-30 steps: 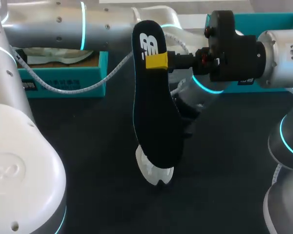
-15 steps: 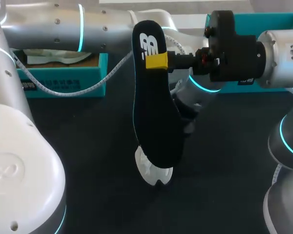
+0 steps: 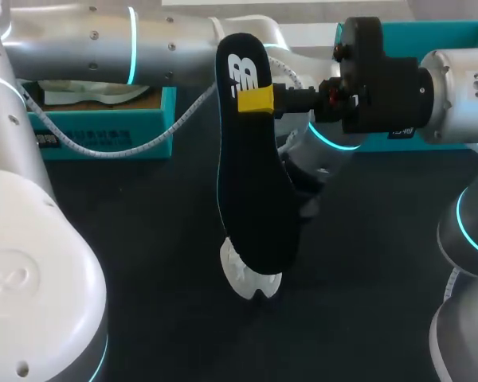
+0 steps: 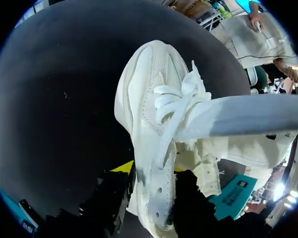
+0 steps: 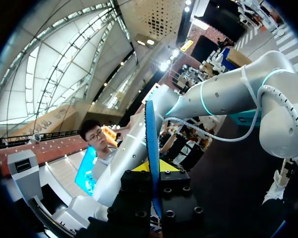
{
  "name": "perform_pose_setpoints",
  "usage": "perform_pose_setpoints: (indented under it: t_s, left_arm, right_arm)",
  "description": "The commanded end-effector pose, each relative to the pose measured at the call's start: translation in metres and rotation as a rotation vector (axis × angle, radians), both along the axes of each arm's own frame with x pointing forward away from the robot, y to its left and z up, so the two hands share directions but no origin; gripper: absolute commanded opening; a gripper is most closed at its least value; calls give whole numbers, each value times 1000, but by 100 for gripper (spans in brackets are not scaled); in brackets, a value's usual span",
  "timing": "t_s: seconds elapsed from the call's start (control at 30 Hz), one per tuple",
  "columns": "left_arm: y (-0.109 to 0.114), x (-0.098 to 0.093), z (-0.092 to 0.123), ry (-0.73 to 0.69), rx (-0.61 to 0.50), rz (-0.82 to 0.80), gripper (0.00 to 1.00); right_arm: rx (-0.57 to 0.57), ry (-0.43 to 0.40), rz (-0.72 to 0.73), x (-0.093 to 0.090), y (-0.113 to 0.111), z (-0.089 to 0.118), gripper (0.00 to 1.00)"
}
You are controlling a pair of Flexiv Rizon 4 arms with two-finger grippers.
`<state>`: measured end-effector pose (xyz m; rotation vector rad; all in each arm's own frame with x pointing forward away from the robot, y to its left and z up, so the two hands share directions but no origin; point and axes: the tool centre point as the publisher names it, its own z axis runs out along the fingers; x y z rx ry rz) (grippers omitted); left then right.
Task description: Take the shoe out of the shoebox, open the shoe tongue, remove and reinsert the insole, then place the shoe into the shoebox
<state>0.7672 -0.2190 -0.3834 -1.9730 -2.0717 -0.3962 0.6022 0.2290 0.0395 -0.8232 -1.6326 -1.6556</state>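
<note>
Shoe point(image 4: 149, 99): white and laced, out of the box, resting on the black counter point(image 3: 143, 263) in front of the teal shoebox point(image 3: 155, 119). Our left jaws are closed on the shoe's side wall near the heel opening, with a dark finger on either side of it, as far as the left wrist view shows. Our right jaws are pinched tight on the heel end of the black insole point(image 3: 255, 199). The insole hangs upright, with its toe end pointing down at the shoe.

We judge the step in hand to be putting the insole back. To do it well, we should hold the shoe steady and steer the insole's toe in under the tongue and laces. We then slide it forward along the sole and lay the heel flat before letting go. The soft insole may buckle if we push it straight down.
</note>
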Motion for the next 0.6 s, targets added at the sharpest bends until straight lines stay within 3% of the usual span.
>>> perform_pose_setpoints:
  t_s: [0.03, 0.37, 0.6]
  left_arm:
    - [7, 2, 8, 16, -45, -12, 100]
    - [8, 9, 43, 6, -210, -1, 100]
    - [-5, 21, 81, -48, -334, 4, 100]
  right_arm:
    - [-1, 1, -2, 0, 4, 0, 0]
    - [-1, 1, -2, 0, 4, 0, 0]
    - [-1, 1, -2, 0, 4, 0, 0]
